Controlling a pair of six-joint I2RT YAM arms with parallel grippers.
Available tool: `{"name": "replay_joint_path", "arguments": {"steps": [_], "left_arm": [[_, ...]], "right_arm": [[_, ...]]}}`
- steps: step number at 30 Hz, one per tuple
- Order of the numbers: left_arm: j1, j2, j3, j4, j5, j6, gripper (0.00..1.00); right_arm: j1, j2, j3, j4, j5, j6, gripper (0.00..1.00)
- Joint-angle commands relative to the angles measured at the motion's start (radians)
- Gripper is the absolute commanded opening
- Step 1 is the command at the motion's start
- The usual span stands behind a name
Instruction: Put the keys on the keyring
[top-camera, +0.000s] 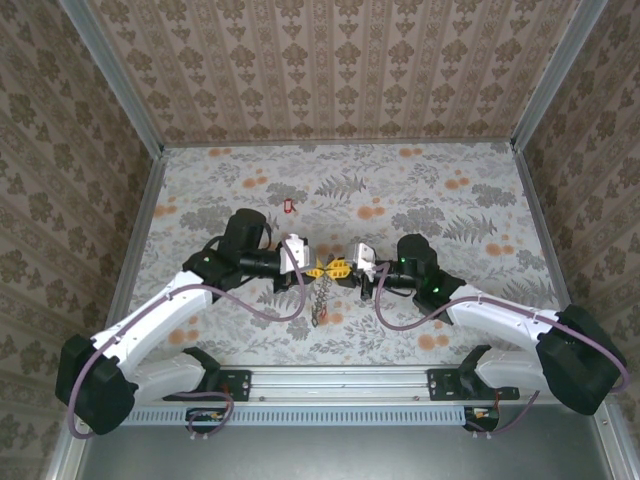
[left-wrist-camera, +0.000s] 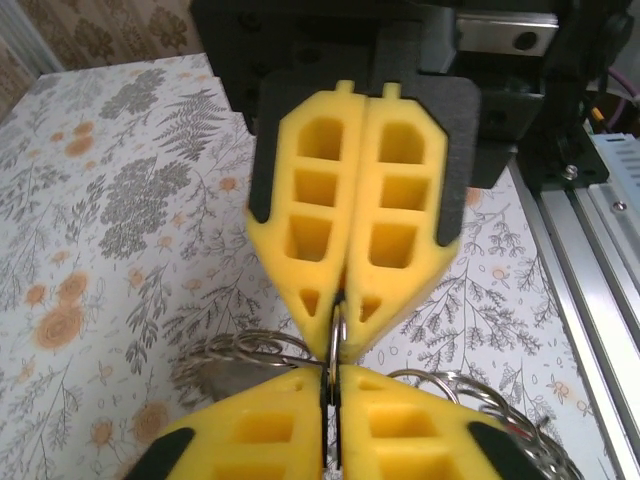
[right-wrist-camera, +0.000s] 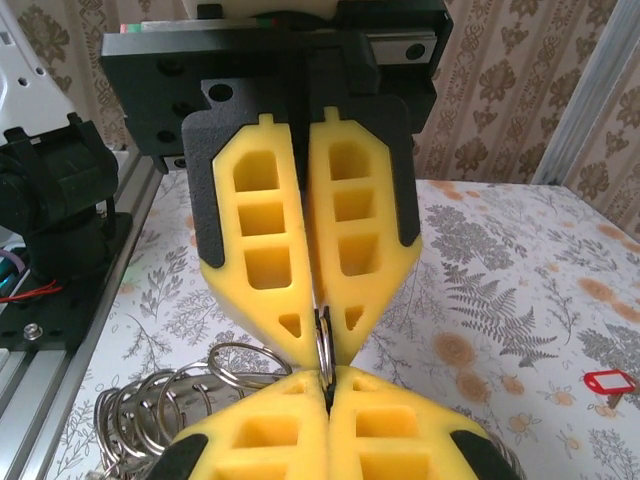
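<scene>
The flower-patterned surface (top-camera: 450, 310) lies under both arms, whose tips meet at the keyring (right-wrist-camera: 323, 345), a thin metal ring held upright above it. The left pincer (left-wrist-camera: 331, 398) has its yellow fingers pressed together on the keyring's left side. The right pincer (right-wrist-camera: 328, 395) faces it tip to tip, and its fingers are clamped the same way on the keyring's right side. A chain of split rings (right-wrist-camera: 160, 420) dangles just below the keyring. One red-headed key (right-wrist-camera: 607, 384) lies flat, well apart from the keyring, beyond it and to its left.

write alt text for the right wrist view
Two shut yellow grippers meet tip to tip, the right gripper below and the left gripper above, both pinching a metal keyring. A red-headed key lies far right; linked rings hang lower left.
</scene>
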Motion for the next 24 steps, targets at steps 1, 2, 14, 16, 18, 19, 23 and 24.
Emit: {"name": "replay_joint_path", "arguments": {"steps": [1, 2, 14, 16, 18, 19, 23, 24], "left_arm": [[-0.001, 0.003, 0.014, 0.009, 0.041, 0.007, 0.1], [-0.001, 0.002, 0.014, 0.005, 0.039, 0.008, 0.09], [-0.004, -0.015, 0.009, 0.067, 0.087, -0.039, 0.2], [-0.006, -0.004, 0.013, 0.051, 0.095, -0.028, 0.18], [-0.006, 0.008, 0.02, 0.043, 0.102, -0.022, 0.12], [-0.007, 0.012, 0.021, 0.043, 0.104, -0.02, 0.1], [-0.009, 0.018, 0.028, 0.035, 0.112, -0.002, 0.0], [-0.009, 0.015, 0.03, 0.027, 0.103, 0.005, 0.0]], "right_arm": [[0.003, -0.038, 0.004, 0.051, -0.041, 0.009, 0.0], [0.003, -0.04, 0.004, 0.049, -0.042, 0.008, 0.0], [0.006, -0.031, 0.016, 0.006, -0.044, -0.047, 0.0], [0.008, -0.032, 0.019, 0.005, -0.044, -0.05, 0.0], [0.009, -0.032, 0.018, 0.013, -0.047, -0.047, 0.0], [0.009, -0.032, 0.016, 0.018, -0.048, -0.045, 0.0], [0.009, -0.034, 0.013, 0.023, -0.04, -0.037, 0.0], [0.009, -0.035, 0.008, 0.024, -0.026, -0.035, 0.0]]}}
